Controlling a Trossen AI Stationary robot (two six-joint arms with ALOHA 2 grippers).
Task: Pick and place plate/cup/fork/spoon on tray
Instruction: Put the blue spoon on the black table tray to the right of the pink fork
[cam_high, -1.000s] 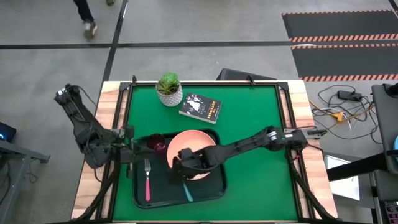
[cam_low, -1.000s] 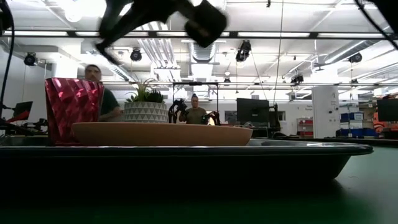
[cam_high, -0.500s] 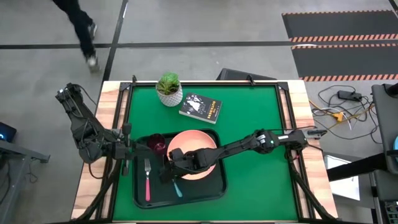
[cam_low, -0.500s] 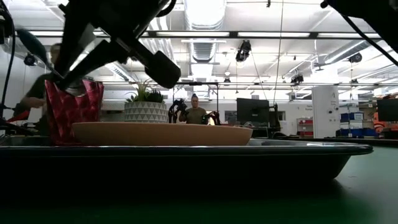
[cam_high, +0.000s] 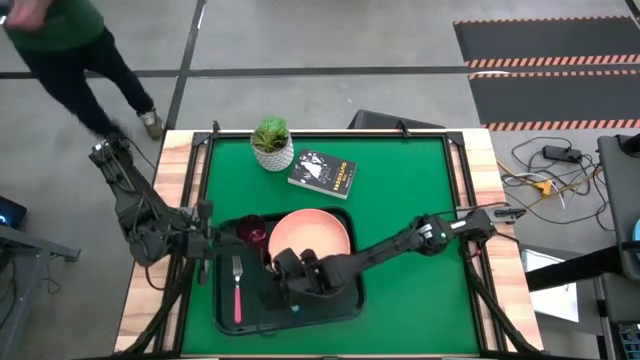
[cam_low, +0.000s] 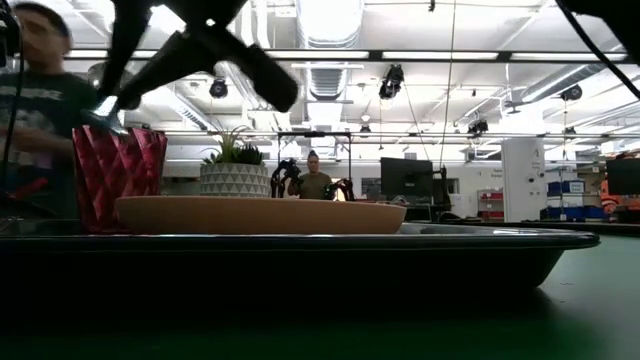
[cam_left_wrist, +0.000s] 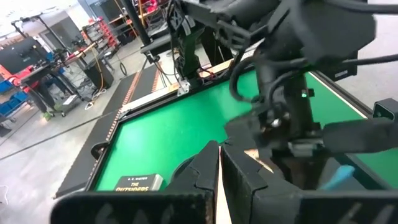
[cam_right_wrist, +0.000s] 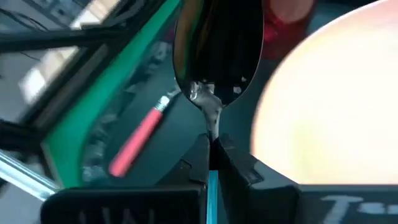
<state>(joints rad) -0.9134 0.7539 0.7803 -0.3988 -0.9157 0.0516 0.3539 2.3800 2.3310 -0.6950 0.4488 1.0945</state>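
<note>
**Right gripper clamped on spoon above tray**

The right gripper (cam_right_wrist: 210, 163) has its fingers pinched tight on the one spoon (cam_right_wrist: 216, 56), gripping the neck below the metal bowl, over the tray (cam_high: 345, 308). Beside it lie one plate (cam_high: 312, 237) and one fork (cam_high: 237, 288); one cup (cam_high: 251, 231) stands beyond, all on the tray. The left gripper (cam_left_wrist: 219, 167), fingers together and empty, waits off the tray's cup side.

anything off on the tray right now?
Nothing stands out. Plate, cup and fork sit flat on the tray. The spoon is clamped in the right gripper above the tray, not yet set down.
</note>
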